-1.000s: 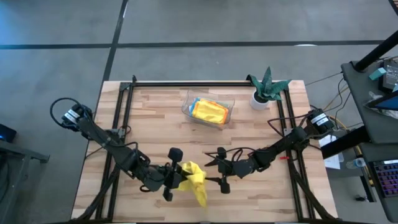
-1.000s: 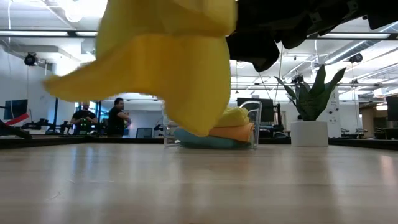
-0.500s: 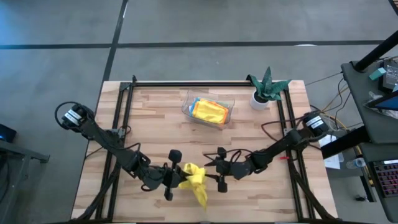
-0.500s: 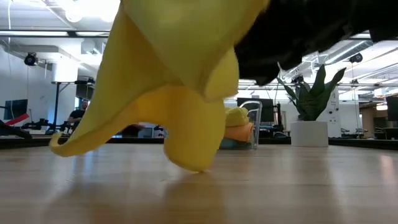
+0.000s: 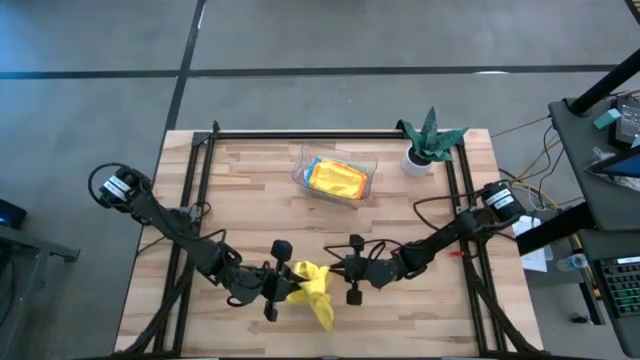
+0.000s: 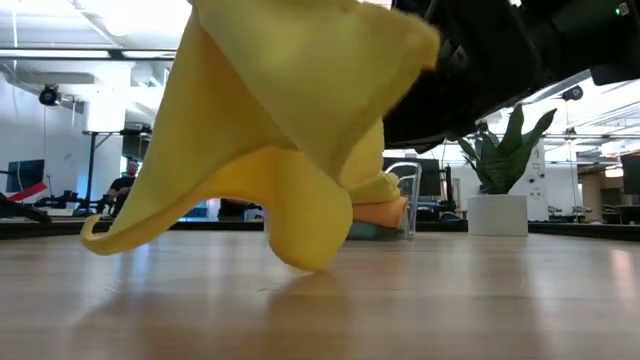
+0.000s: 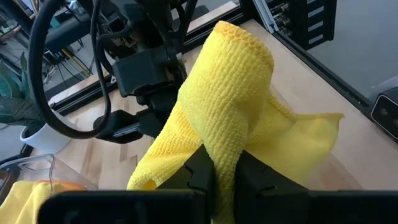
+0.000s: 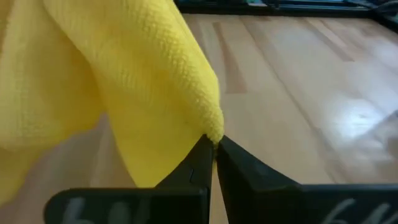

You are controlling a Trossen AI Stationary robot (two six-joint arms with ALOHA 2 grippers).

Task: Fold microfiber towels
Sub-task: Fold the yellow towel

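Near the front edge of the wooden bench (image 5: 250, 190), a bright yellow microfiber towel (image 5: 312, 288) hangs bunched between two dark robot arms, its loose lower corner drooping down to the boards. The left gripper (image 5: 284, 291), reaching in from the bench's left side, has its fingers (image 7: 200, 176) pressed together on a thick fold of the cloth, which rises in a rolled hump in the left wrist view. The right gripper (image 5: 335, 277), coming from the opposite side, meets the same towel just beside it; in the right wrist view its fingers (image 8: 198, 163) pinch the very edge of the yellow fabric, closed tight on the hem. From bench height the towel (image 6: 290, 130) fills most of the picture, draped in a broad fold with one tail curling onto the wood.

Farther back, toward the middle of the rear half of the bench, a clear plastic tray (image 5: 300, 176) holds other folded towels (image 5: 335, 178), a yellow one on top with orange and blue showing beneath it. Just beside the tray, at the rear right corner, stands a small green plant (image 5: 432, 130) in a white pot (image 5: 416, 163). Beyond the bench, a person (image 6: 124, 182) is standing in the room behind.
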